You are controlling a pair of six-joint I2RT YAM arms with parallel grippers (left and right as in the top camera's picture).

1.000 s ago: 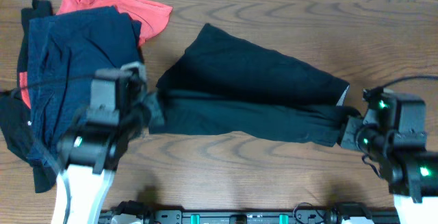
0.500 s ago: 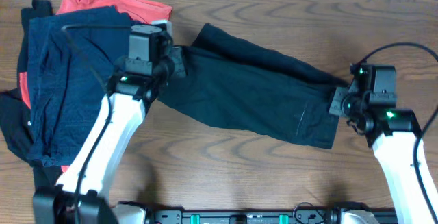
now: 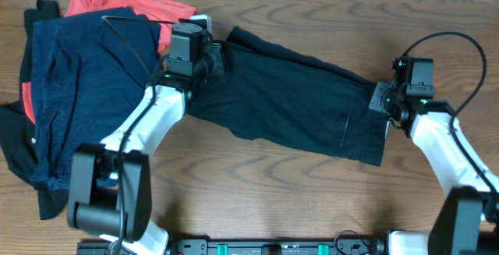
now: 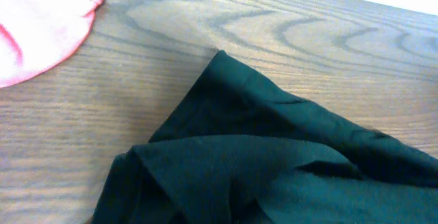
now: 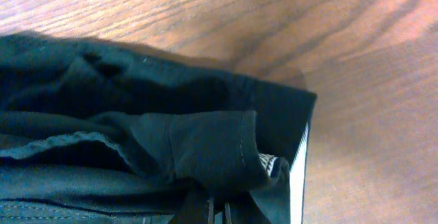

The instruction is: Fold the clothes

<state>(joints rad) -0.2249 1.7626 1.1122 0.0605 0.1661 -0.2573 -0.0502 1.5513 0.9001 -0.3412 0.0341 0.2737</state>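
The black garment [image 3: 288, 99] lies spread across the middle of the table [image 3: 312, 208], slanting from upper left down to lower right. At its right end my right gripper [image 3: 380, 99] is clamped on the bunched hem, where a strip of pale lining [image 5: 295, 162] peeks out. My left gripper [image 3: 212, 58] sits on the garment's upper-left corner (its fingers fall outside the wrist view, so I cannot tell whether it grips). Just beyond it on the left, a navy garment [image 3: 86, 83] lies over a coral-red garment [image 3: 148, 9] and another black piece [image 3: 15, 142].
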